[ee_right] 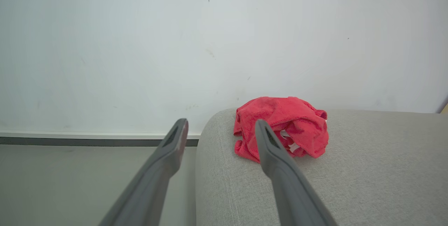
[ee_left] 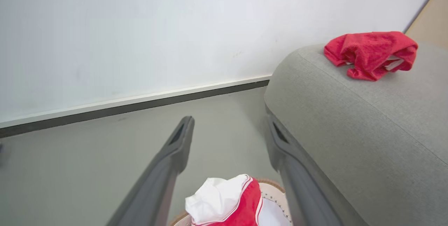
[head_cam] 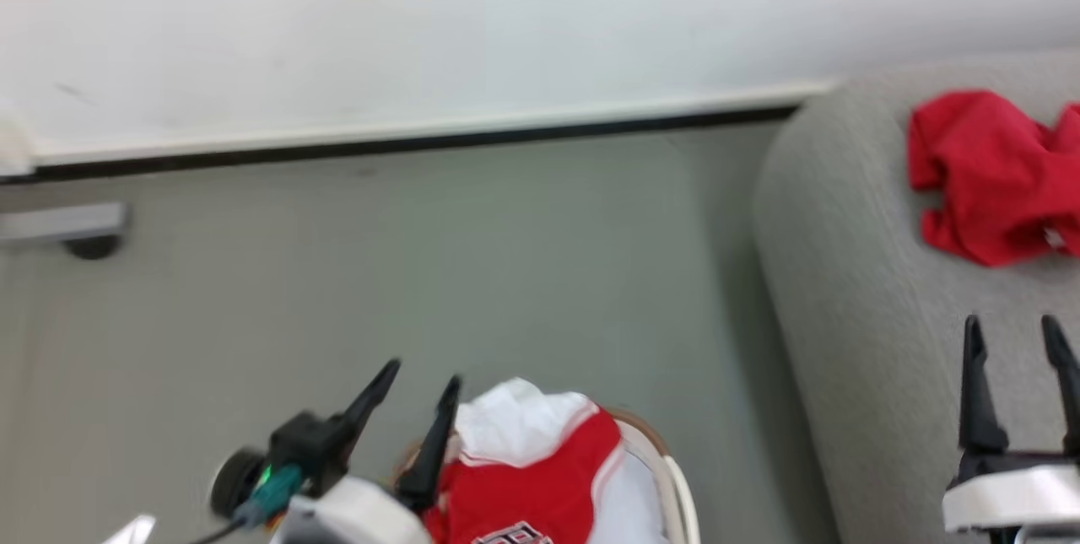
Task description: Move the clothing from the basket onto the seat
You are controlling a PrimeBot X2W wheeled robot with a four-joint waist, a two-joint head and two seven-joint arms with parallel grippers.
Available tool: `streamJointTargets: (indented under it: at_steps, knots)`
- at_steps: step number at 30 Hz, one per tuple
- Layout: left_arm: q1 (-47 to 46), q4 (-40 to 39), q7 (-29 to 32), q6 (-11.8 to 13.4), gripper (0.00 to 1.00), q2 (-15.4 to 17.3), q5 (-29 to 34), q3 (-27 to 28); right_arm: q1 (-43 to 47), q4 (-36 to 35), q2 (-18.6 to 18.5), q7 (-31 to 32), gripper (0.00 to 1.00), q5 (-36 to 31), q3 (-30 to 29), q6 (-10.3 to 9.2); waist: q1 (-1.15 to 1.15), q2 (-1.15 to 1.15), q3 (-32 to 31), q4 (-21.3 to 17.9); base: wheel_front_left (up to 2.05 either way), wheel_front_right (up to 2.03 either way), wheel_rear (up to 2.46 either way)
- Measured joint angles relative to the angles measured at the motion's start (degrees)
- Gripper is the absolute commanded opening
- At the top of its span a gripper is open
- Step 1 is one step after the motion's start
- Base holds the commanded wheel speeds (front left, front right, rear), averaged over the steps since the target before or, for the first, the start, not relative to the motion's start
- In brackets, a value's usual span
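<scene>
Both grippers stood spread wide and empty: the left gripper (head_cam: 422, 377) beside the red-and-white garment (head_cam: 540, 481) heaped in the basket (head_cam: 677, 481), the right gripper (head_cam: 1012, 326) over the sofa (head_cam: 852, 299), near a crumpled red garment (head_cam: 996, 177). The cloth looked light and floppy; a pinch on the raised white fold (head_cam: 519, 422) should lift it. Its dark lettering (head_cam: 510, 535) was cut off, unreadable.

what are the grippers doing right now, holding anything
left gripper: open, empty, by the hooded garment in the basket
right gripper: open, empty, over the sofa
</scene>
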Motion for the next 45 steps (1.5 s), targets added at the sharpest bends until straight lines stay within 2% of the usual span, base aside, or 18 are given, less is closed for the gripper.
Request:
streamJointTargets:
  at_steps: [5,12,21,34,45]
  knots:
    - [8.84,1.01,0.00,-0.86,1.00,-2.44,2.94,8.11,5.54,-2.23,0.47,0.00,1.00,2.05,3.04,-0.01,0.00,0.00,-4.14,4.30,0.00,0.00,0.00]
    - [17.70,1.67,0.00,-3.60,1.00,-6.53,7.56,19.38,11.23,-1.46,0.55,0.00,1.00,4.16,5.30,-0.01,0.00,0.00,-9.08,8.73,0.00,0.00,0.00]
    - [23.38,2.94,0.00,-8.65,1.00,-12.37,13.78,30.39,15.16,0.85,0.58,0.00,1.00,3.92,7.61,-0.01,0.01,0.00,-13.07,11.15,0.00,0.00,0.00]
    - [24.14,4.55,-0.01,-14.75,1.00,-17.41,20.22,38.18,14.47,1.21,0.58,0.00,1.00,4.49,8.42,-0.01,0.02,0.00,-13.10,10.12,0.00,0.00,0.00]
    - [19.91,7.11,-0.01,-18.59,1.00,-19.42,24.13,37.74,11.45,-2.63,0.59,-0.01,1.00,6.49,6.84,-0.01,0.03,0.00,-9.40,5.22,0.00,0.00,0.00]
